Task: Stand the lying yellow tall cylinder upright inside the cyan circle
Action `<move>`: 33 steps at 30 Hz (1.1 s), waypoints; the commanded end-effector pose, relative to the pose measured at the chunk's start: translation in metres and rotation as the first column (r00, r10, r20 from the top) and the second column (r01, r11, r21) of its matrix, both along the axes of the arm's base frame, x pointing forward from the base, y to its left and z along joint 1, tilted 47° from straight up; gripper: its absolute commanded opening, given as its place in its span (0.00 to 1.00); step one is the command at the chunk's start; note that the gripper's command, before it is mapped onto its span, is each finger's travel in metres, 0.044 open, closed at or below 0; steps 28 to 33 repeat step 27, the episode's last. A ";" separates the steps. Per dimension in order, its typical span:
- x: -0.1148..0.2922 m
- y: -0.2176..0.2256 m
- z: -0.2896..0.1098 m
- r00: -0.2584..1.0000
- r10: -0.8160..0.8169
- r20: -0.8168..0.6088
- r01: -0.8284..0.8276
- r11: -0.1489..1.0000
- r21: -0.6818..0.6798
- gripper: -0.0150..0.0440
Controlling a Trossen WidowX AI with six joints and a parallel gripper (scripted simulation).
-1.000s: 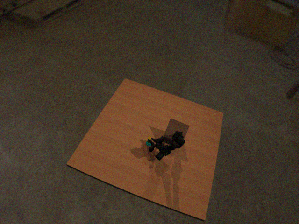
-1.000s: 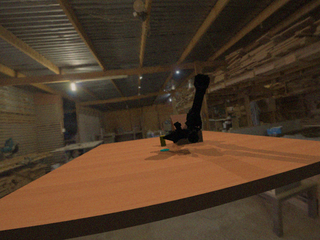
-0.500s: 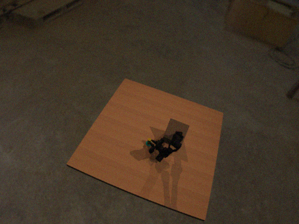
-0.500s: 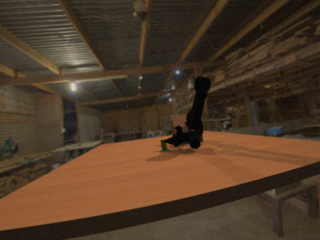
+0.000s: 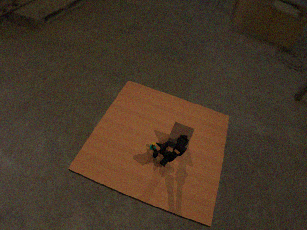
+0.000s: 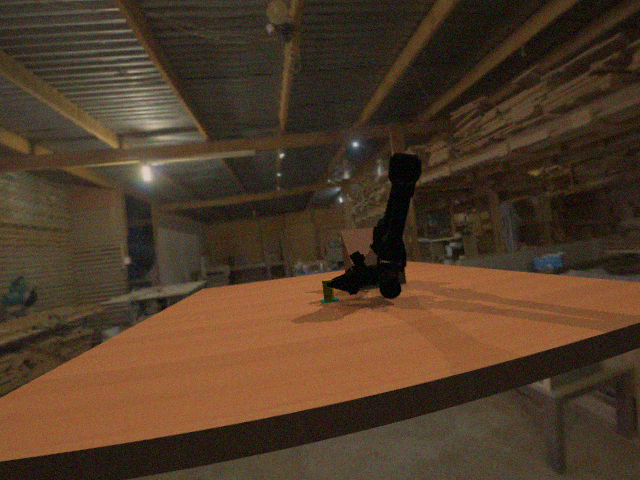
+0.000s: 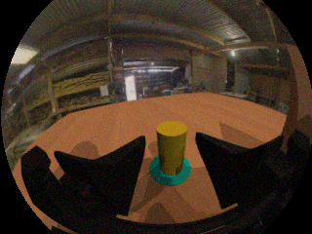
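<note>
The yellow tall cylinder (image 5: 153,143) (image 6: 327,290) (image 7: 172,146) stands upright on the cyan circle (image 5: 151,147) (image 7: 170,180). In the wrist view, cyan shows on both sides of its base and in front of it, and the base looks to be within the circle. My gripper (image 5: 154,144) (image 7: 171,136) is open, with one black finger on each side of the cylinder. A gap shows between the cylinder and each finger in the wrist view. In the exterior view the fingertips are at the cylinder's upper part, and the far finger cannot be made out.
The wooden table top (image 5: 119,123) (image 6: 232,356) (image 7: 122,114) carries the arm. A wood-coloured block (image 5: 183,127) (image 6: 356,240) stands by the arm's base. Dark shadows of the arm lie across the table.
</note>
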State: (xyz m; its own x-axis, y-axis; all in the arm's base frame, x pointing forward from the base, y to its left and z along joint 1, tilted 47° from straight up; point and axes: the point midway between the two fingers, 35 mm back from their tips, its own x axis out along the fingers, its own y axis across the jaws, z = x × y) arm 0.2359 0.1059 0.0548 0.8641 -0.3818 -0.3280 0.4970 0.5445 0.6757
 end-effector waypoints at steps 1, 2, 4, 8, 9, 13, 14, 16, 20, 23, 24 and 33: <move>0.000 0.000 0.001 1.000 -0.003 0.004 0.003 1.000 0.000 0.88; 0.000 0.000 0.001 1.000 -0.003 0.004 0.003 1.000 0.000 0.92; 0.000 0.000 0.001 1.000 -0.003 0.004 0.003 1.000 0.000 0.93; 0.000 -0.001 0.003 1.000 -0.003 0.004 0.003 1.000 0.001 0.93; 0.000 -0.003 0.005 1.000 -0.004 0.003 0.004 1.000 0.002 0.93; 0.000 -0.012 0.016 1.000 -0.006 0.001 0.006 1.000 0.005 0.93; 0.000 -0.015 0.019 1.000 -0.006 0.001 0.006 1.000 0.006 0.93; 0.000 -0.019 0.024 1.000 -0.007 0.001 0.007 1.000 0.007 0.93; -0.002 -0.029 0.034 1.000 -0.008 0.002 0.008 1.000 0.008 0.93; -0.003 -0.037 0.041 1.000 -0.008 0.003 0.008 1.000 0.009 0.93; -0.003 -0.039 0.043 1.000 -0.008 0.004 0.008 1.000 0.009 0.93; -0.005 -0.047 0.049 1.000 -0.007 0.007 0.007 1.000 0.009 0.93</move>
